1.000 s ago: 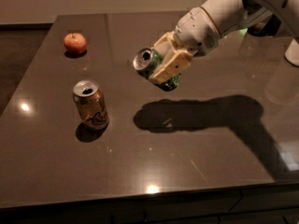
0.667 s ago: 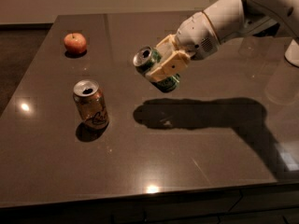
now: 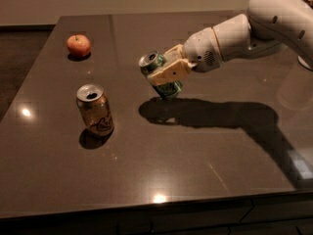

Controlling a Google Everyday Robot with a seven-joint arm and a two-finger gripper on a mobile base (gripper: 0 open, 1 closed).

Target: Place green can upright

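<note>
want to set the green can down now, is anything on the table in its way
Nothing visible. The gripper holds the green can tilted over bare table; the tan can stands to the left and the apple at the far left, both apart from it.

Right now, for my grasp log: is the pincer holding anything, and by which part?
The pincer, over the middle of the table, grips the tilted green can around its side.

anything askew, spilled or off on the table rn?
Only the green can: it's tilted, top leaning to the upper left, clamped in the jaws of the gripper over the middle of the table, not upright yet. The tan can stands upright; the apple sits far left. No spill or damage visible.
</note>
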